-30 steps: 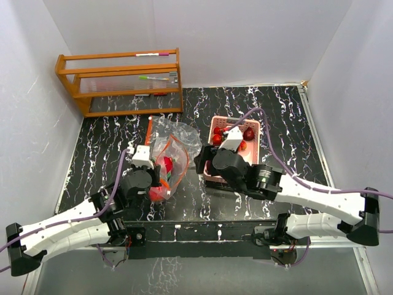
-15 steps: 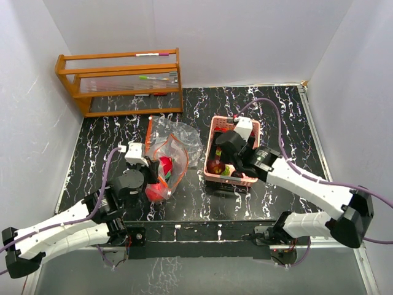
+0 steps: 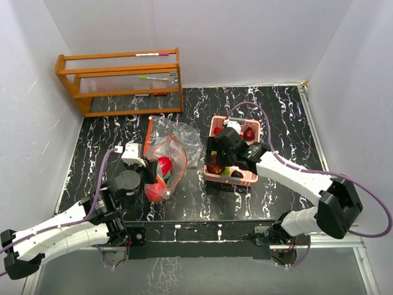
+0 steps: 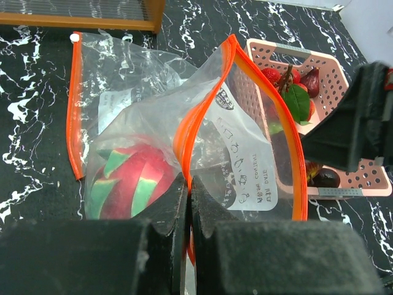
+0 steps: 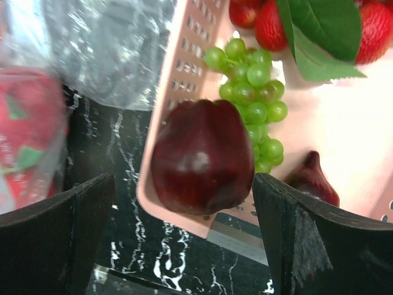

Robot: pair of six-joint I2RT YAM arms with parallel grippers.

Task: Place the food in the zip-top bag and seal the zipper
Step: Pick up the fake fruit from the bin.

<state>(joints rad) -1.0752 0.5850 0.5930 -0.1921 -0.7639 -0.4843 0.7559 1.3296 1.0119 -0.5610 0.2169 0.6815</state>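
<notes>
Marbled black table (image 3: 110, 135): left gripper (image 4: 188, 184) clamps the zip-top bag (image 4: 239, 166); right gripper (image 5: 183, 178), spread wide, should centre squarely over the dark apple (image 5: 202, 157).

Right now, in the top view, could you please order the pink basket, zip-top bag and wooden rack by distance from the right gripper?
1. pink basket: directly under the right gripper.
2. zip-top bag: just to its left.
3. wooden rack: far back-left corner.
</notes>
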